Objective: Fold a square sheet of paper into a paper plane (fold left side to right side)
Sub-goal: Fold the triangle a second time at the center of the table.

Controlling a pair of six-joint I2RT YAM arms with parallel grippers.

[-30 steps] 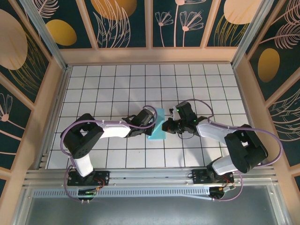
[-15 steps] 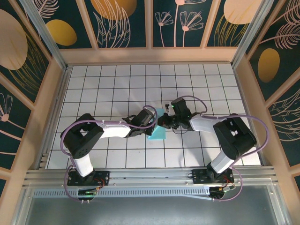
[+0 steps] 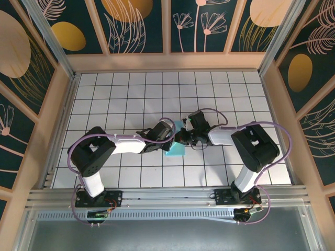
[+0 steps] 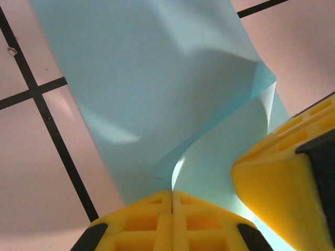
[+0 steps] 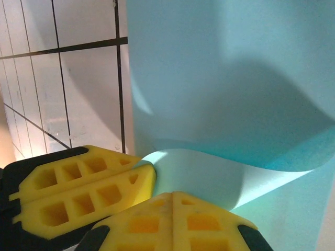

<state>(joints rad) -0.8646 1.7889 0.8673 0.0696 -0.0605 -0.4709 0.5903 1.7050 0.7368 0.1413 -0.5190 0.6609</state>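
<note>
1. Where the square sheet of paper (image 3: 176, 149) has its left edge, we see the left gripper (image 3: 168, 142) with its yellow fingers pressed flat together. In its own wrist view the raised, curling flap of the sheet runs straight into the seam between the tips, so we read it as pinching that flap.
2. The sheet lies on the white tiled table (image 3: 131, 94), between the two grippers. Its lower layer is flat on the tiles and the flap arches over it, with the paler underside showing. The paper is plain turquoise-blue.
3. Over the middle of the sheet the right gripper (image 3: 181, 139) is closed too, its tips just beside the left gripper's and touching the flap. We cannot tell whether any paper is caught between them.
</note>
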